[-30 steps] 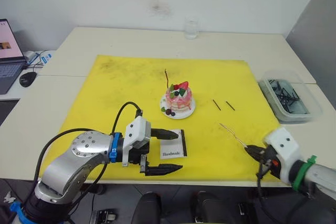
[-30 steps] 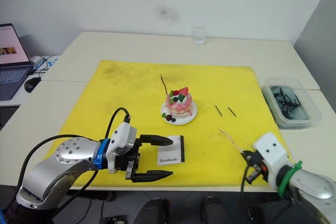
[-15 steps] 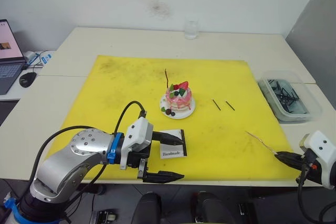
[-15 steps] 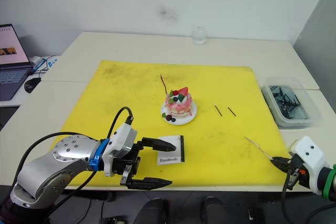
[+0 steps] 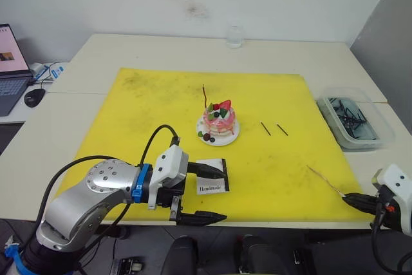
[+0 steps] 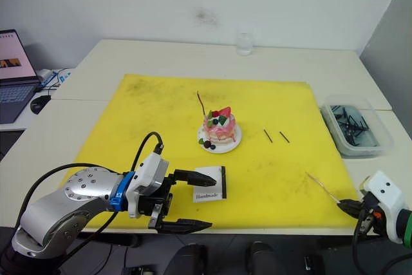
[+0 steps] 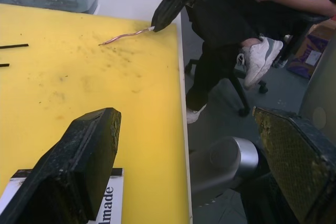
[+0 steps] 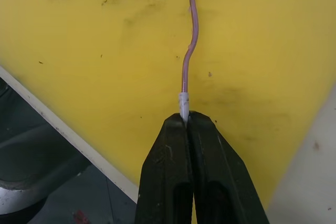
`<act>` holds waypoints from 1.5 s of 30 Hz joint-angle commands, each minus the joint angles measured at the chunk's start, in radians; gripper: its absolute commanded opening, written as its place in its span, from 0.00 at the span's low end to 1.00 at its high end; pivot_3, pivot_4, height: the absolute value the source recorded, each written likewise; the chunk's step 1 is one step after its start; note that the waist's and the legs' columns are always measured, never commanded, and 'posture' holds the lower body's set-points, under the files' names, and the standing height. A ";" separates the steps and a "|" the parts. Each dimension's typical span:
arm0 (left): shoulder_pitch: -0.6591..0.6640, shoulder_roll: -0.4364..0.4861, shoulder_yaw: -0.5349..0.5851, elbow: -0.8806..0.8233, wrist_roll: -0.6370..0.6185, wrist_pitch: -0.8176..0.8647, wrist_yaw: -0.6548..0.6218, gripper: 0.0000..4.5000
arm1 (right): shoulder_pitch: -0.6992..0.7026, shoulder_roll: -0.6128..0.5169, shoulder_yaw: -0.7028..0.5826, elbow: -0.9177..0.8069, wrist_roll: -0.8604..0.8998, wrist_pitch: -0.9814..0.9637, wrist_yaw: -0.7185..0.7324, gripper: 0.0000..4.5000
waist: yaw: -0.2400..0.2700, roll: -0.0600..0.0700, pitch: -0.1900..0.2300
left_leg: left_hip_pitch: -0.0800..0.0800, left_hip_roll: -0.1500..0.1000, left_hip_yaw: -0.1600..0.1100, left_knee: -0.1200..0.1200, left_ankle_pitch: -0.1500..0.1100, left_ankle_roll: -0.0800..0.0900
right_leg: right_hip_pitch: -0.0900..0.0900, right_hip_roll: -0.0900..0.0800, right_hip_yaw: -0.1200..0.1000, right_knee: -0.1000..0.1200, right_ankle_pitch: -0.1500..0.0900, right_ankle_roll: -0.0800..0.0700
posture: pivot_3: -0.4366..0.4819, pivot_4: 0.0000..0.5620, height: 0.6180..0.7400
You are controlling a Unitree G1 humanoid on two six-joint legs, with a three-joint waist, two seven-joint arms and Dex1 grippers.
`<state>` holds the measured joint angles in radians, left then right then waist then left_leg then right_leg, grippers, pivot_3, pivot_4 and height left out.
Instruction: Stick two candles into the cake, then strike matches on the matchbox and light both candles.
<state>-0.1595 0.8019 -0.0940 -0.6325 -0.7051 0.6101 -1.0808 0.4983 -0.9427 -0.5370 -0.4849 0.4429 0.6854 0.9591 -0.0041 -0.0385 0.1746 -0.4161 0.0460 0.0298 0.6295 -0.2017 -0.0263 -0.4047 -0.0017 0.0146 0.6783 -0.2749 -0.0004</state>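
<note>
Right gripper: I see my right gripper (image 8: 187, 121) pinched tight on the pale lower end of the pinkish candle (image 8: 189, 56), off the near right corner of the yellow mat (image 5: 161, 104).
Held candle: it sticks out from the fingertips, slanting up and away over the mat's near right corner; in the left wrist view it reads as a thin pinkish wavy stick (image 7: 126, 36).
Left gripper: my left gripper (image 5: 207, 192) is spread wide and holds nothing; one finger lies over the matchbox, the other hangs by the table's near edge.
Matchbox: the white matchbox (image 5: 212, 181) lies flat on the mat just beside the left gripper, "Handmade" lettering up, black strip on its right edge.
Cake: the pink cake (image 5: 219, 120) sits on its white plate (image 5: 229, 138) near the mat's middle, beyond the matchbox.
Other candle: the reddish-brown candle (image 5: 205, 96) stands upright at the cake's far left side.
Matches: two dark matches (image 5: 273, 129) lie side by side on the mat to the right of the cake, apart from it.
Surroundings: a clear bin (image 5: 356, 120) of dark bits sits right of the mat, a glass (image 5: 234, 35) at the table's far edge, a laptop (image 5: 11, 66) and mouse (image 5: 33, 96) far left. A seated person's leg and shoe (image 7: 257, 61) show in the left wrist view.
</note>
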 commanded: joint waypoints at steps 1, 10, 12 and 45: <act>-0.010 -0.005 -0.006 -0.030 -0.013 -0.004 0.000 1.00 | 0.010 -0.018 -0.036 0.007 -0.018 0.000 0.010 0.14 | 0.000 0.000 0.000 | 0.000 0.000 0.000 0.000 0.000 0.000 | 0.000 0.000 0.000 0.000 0.000 0.000 | 0.48 0.27 1.00; -0.014 -0.008 -0.011 -0.020 0.002 -0.019 -0.001 1.00 | 0.002 -0.064 -0.080 0.022 -0.017 -0.006 0.072 0.83 | 0.000 0.000 0.000 | 0.000 0.000 0.000 0.000 0.000 0.000 | 0.000 0.000 0.000 0.000 0.000 0.000 | 0.48 0.27 1.00; -0.012 -0.009 -0.008 -0.020 0.005 -0.024 0.001 1.00 | -0.001 -0.088 -0.114 0.005 -0.010 0.014 0.097 0.83 | 0.000 0.000 0.000 | 0.000 0.000 0.000 0.000 0.000 0.000 | 0.000 0.000 0.000 0.000 0.000 0.001 | 0.48 0.27 1.00; -0.186 -0.219 -0.227 0.016 0.198 -0.240 -0.023 1.00 | -0.421 -0.393 0.355 -0.066 0.075 0.508 -0.076 0.83 | 0.001 0.001 0.000 | 0.000 0.000 0.001 0.001 0.000 0.000 | 0.000 0.005 0.001 0.001 0.002 0.003 | 0.48 0.27 1.00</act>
<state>-0.3476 0.5880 -0.3184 -0.6123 -0.5170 0.3995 -1.1060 0.0923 -1.3344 -0.1730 -0.5454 0.5207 1.1940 0.8863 -0.0030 -0.0377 0.1745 -0.4165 0.0456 0.0303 0.6309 -0.2016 -0.0262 -0.4047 0.0034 0.0157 0.6793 -0.2731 0.0029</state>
